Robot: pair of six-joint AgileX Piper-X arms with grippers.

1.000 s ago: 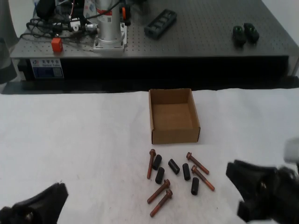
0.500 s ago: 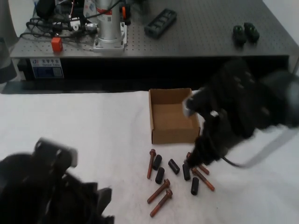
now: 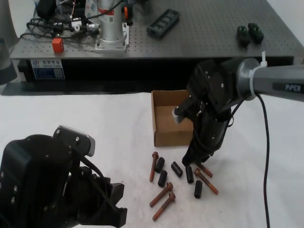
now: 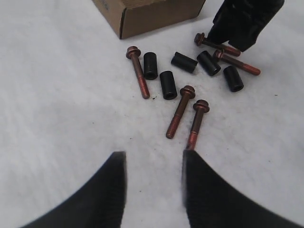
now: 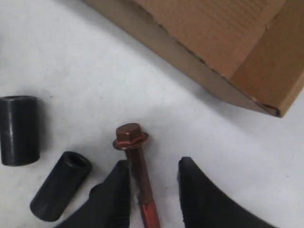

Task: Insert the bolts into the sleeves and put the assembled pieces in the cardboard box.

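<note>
Several copper bolts and black sleeves lie loose on the white cloth in front of the cardboard box (image 3: 178, 137). My right gripper (image 3: 194, 161) is down at the bolt (image 5: 134, 149) nearest the box's right front corner. It is open, with one finger on each side of the shank. Two sleeves (image 5: 19, 129) (image 5: 61, 185) lie just beside it. My left gripper (image 4: 153, 154) is open and empty at the near left, short of a pair of bolts (image 4: 179, 111) (image 4: 195, 121). Beyond them the left wrist view shows more sleeves (image 4: 168, 84), the box (image 4: 152, 14) and the right gripper (image 4: 237, 28).
A dark metal breadboard table (image 3: 199, 33) with cables, an orange block (image 3: 57, 45) and black parts stands behind the cloth. The cloth spreads wide to the left and right of the pile. The right arm's cable (image 3: 263, 142) hangs over the right side.
The right arm has swung in from the lower right and come down over the bolt beside the box. The left arm has risen into view at the lower left, toward the pile.
</note>
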